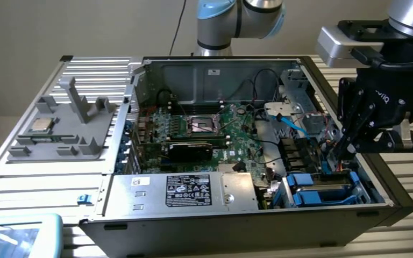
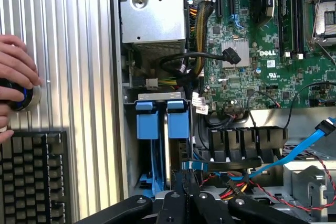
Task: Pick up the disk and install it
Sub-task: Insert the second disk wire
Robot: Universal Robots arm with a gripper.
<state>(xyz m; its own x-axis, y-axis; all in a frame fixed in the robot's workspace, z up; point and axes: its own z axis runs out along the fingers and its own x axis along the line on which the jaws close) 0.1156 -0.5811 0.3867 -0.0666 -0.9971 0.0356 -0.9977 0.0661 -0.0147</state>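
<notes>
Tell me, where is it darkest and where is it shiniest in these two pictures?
In the exterior view, the darkest spot is inside the computer case, down by the blue drive carriers under the black gripper; the ribbed metal table looks palest. In the wrist view, the silver ribbed table shines brightest, while the gap beside the blue carriers sits in shadow.

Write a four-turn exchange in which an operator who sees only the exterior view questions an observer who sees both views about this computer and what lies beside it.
Operator: The gripper is down at the drive bay. Is there any maker's mark on the motherboard?
Observer: Yes, white Dell lettering beside a small silver heatsink.
Operator: Is anything lying beside the computer case?
Observer: A person's hand is on a round knob next to a black keyboard.
</notes>
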